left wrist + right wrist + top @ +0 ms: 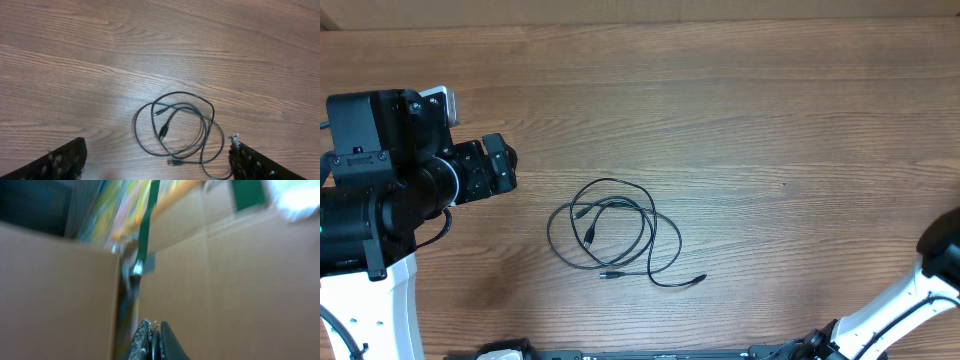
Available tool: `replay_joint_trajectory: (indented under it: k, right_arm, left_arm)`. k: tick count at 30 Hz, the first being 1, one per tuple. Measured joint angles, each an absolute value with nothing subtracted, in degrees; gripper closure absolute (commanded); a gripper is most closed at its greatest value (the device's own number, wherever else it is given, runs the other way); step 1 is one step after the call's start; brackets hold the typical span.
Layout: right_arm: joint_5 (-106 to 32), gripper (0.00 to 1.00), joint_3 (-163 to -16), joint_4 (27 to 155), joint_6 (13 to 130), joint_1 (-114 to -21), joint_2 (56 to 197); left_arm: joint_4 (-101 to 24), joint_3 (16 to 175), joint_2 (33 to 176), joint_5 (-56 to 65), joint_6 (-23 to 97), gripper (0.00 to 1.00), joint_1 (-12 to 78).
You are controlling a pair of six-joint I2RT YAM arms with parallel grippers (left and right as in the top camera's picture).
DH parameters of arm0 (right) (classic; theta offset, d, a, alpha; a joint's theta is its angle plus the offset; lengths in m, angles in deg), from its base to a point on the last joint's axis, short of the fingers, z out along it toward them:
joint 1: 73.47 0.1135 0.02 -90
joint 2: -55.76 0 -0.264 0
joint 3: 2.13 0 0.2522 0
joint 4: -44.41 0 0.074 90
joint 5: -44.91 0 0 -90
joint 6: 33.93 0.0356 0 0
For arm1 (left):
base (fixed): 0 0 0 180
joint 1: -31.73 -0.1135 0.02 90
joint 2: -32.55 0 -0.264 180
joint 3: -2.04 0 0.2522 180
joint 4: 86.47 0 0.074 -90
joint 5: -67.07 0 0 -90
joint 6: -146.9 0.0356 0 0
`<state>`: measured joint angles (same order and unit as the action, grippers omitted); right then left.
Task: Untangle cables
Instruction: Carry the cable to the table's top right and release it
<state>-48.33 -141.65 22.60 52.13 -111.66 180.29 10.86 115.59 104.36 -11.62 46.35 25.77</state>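
My left gripper (pixel 508 165) hangs over the table (pixel 770 120) at its left side, pointing towards the middle. It is spread wide and has hold of nothing. In the left wrist view its two fingers (pixel 60 162) sit at the bottom corners, with bare wood and cord between them.

The cables (pixel 588 238) lie flat on the table, off to the right of that gripper and clear of it. From the left wrist they are ahead of me, between the fingers and closer to the right-hand one. They make a loose tangle of overlapping thin black loops. Two small plug ends lie inside the loops and a third lies at the edge nearest me. One loose strand trails out on the side away from my left gripper and ends in a small plug. Nothing of mine touches these cords.

My right arm (pixel 895 305) comes in at the bottom right corner of the overhead view, well apart from the cables on the table. My right gripper (pixel 152 325) shows only in its own wrist view, which is blurred. Its fingers meet at the bottom middle, closed on a thin black cable. It faces brown cardboard (pixel 240 290) with a green strip (pixel 147 225) above.
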Motion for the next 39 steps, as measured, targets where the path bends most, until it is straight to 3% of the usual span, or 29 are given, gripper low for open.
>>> replay_joint_trajectory:
  k: [4, 14, 27, 33, 39]
  right_arm:
    - [-47.9, 0.96, -142.2, 26.4, 56.5, -111.6, 188.1]
    - [-44.6, 0.96, -141.0, 50.9, 77.0, -111.6, 201.8]
    - [-34.0, 0.96, -141.1, 67.2, 81.1, -109.7, 203.8]
    - [-31.2, 0.96, -141.1, 68.7, 80.8, -107.5, 203.9]
    - [-20.1, 0.96, -141.2, 59.9, 80.2, -107.1, 203.2]
  left_arm:
    - [10.9, 115.6, 104.4, -11.6, 46.3, 0.15, 25.8]
    - [11.3, 115.6, 104.4, -11.6, 46.1, 0.17, 25.8]
    - [11.3, 115.6, 104.4, -11.6, 46.2, 0.19, 25.8]
    - [11.9, 115.6, 104.4, -11.6, 46.4, 0.2, 25.8]
    - [12.8, 115.6, 104.4, -11.6, 46.6, 0.23, 25.8]
